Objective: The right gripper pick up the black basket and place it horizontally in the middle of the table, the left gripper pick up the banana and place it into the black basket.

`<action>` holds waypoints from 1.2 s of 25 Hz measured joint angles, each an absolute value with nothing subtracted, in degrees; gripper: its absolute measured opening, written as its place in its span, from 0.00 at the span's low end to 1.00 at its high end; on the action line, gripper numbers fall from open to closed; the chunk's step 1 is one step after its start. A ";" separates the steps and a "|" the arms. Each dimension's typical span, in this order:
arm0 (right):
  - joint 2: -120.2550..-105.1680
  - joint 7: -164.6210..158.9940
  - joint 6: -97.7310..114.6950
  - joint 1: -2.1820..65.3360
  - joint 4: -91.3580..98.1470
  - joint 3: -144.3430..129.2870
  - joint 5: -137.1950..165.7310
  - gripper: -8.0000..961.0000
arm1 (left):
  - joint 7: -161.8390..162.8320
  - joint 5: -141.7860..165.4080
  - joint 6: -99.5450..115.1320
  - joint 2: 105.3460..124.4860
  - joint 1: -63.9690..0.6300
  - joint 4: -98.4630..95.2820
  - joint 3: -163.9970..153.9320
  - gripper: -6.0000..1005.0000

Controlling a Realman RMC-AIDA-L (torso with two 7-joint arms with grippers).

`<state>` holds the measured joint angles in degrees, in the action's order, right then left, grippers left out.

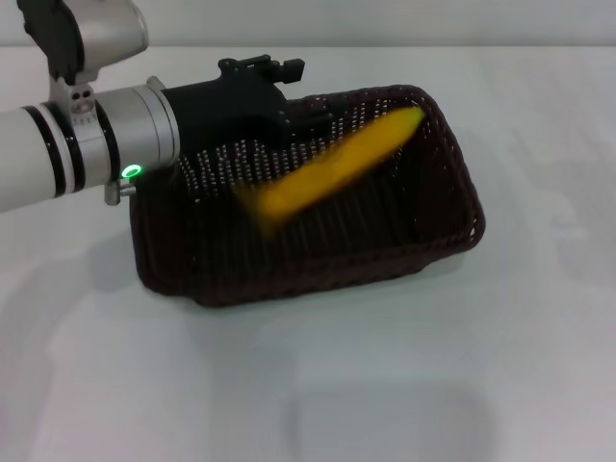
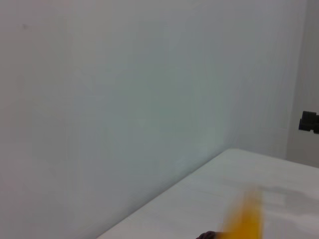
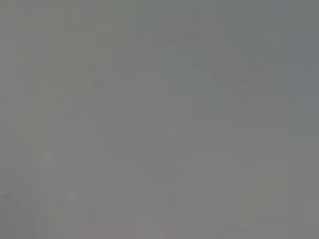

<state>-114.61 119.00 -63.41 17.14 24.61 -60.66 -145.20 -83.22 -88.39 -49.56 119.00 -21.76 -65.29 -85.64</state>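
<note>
Banana (image 1: 332, 168) over black basket (image 1: 423, 255)

- No words, numbers, brand names or labels can be read in any view.
- The only sign is a small round green light (image 1: 131, 172), lit, on the silver wrist ring of the left arm, just behind the left gripper (image 1: 252, 85), on the side away from its fingers.
- It bears no lettering.
</note>
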 joint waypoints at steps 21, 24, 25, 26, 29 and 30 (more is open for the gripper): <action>-114.67 119.52 -63.63 17.10 24.61 -60.64 -145.20 0.83 | -88.88 -87.37 -27.34 119.26 -13.37 -74.09 -85.58 0.88; -114.68 119.54 -63.63 17.03 24.59 -60.37 -145.20 0.83 | -92.65 -90.75 -20.65 119.27 -12.35 -74.59 -85.69 0.88; -114.69 119.55 -63.59 17.04 24.57 -60.33 -145.20 0.83 | -94.05 -91.83 -18.56 119.29 -12.13 -74.60 -85.76 0.88; -114.70 119.58 -63.55 17.07 24.53 -60.32 -145.19 0.83 | -96.07 -93.19 -16.10 119.33 -11.91 -74.53 -85.81 0.88; -114.70 120.14 -63.42 17.14 24.43 -60.30 -145.21 0.83 | -100.62 -97.04 -9.89 119.42 -11.82 -73.87 -85.86 0.88; -114.70 120.43 -63.40 17.16 24.40 -60.29 -145.27 0.83 | -101.50 -98.27 -7.57 119.42 -11.94 -73.54 -85.84 0.88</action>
<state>-114.70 120.43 -63.40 17.16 24.40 -60.29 -145.27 -101.50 -98.27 -7.57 119.42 -11.94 -73.54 -85.84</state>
